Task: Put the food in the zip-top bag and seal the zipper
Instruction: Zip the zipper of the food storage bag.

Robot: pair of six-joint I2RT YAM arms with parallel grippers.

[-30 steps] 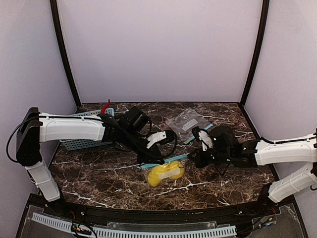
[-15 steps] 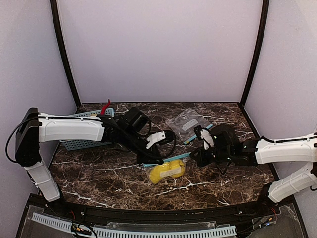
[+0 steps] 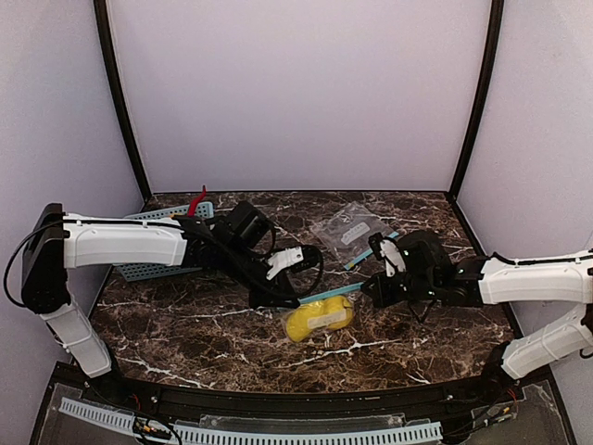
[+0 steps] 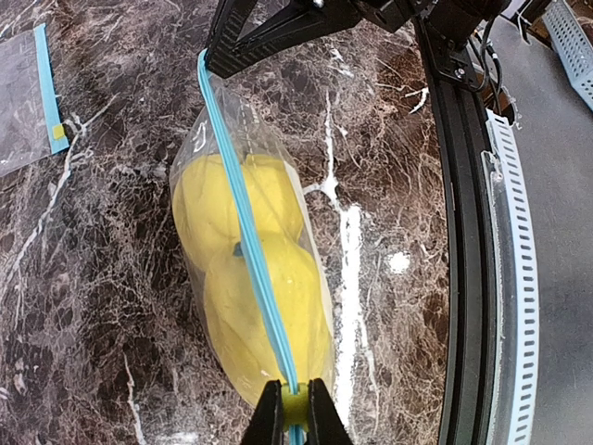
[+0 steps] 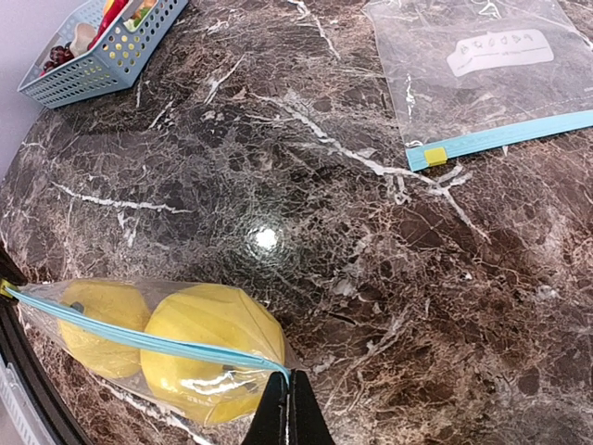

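my left gripper (image 4: 295, 406) clamped one end of the teal zipper (image 4: 243, 213), my right gripper (image 5: 285, 408) the other, strip pulled straight between them. the zip-top bag (image 3: 320, 317), both lemons (image 4: 269, 306) inside, sat near the table's (image 5: 278, 167) front edge, well apart from the spare bag (image 5: 463, 83) and basket (image 5: 102, 56).

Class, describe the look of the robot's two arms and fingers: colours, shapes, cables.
The left arm and right arm have smooth white shells with black joints and wrists. Thin black cables loop beside the left wrist. The fingers are slim, black, tapering.
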